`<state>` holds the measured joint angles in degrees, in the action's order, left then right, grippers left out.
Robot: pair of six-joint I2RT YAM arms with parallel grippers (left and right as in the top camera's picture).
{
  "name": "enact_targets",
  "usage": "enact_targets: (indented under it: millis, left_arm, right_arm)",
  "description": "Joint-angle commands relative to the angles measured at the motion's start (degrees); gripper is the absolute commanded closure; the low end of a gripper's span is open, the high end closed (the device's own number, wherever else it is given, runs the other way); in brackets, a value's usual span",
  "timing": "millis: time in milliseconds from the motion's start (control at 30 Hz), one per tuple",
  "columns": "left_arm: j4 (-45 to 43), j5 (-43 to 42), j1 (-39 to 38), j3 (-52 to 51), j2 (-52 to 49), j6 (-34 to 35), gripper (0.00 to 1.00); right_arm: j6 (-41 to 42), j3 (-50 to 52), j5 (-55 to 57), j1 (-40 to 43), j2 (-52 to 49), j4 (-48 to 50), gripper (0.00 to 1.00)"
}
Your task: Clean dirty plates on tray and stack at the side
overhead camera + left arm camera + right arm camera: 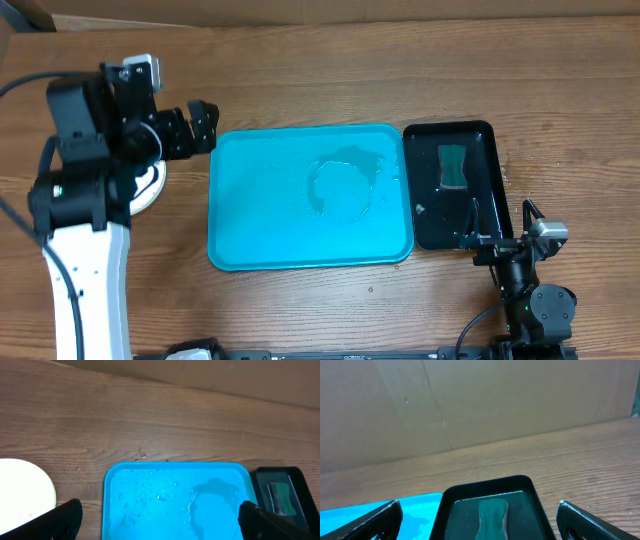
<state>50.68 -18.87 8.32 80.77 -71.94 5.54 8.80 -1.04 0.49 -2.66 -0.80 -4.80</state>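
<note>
The turquoise tray (250,215) lies mid-table, wet, with a round water mark and no plate on it. It also shows in the left wrist view (150,505) and at the right wrist view's lower left (370,510). A white plate (152,186) sits left of the tray, mostly hidden under my left arm; its edge shows in the left wrist view (25,487). Whether other plates lie beneath it I cannot tell. My left gripper (198,128) is open and empty, above the tray's far left corner. My right gripper (503,226) is open and empty at the black tray's near edge.
A glossy black tray (487,200) stands right of the turquoise tray and holds water and a green sponge (454,166). The sponge also shows in the right wrist view (492,517). A cardboard wall (470,405) runs along the table's far edge.
</note>
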Motion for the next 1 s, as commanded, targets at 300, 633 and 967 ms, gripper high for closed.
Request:
enact_targets:
  millis: [300,633,967]
  left_arm:
    - [-14.8,3.4,-0.1,-32.8,23.1,-1.2,0.00]
    - [-68.7,3.4,-0.1,-64.9,45.7,4.8,0.00]
    - [-84.2,5.0,-0.1,-79.5,58.1,4.7,0.00]
  right_arm:
    - [0.2,0.6,0.9,0.2,0.6,0.1,0.00]
    - [0.2,0.6,0.9,0.2,0.6,0.1,0.00]
    - [0.2,0.6,0.9,0.2,0.6,0.1,0.00]
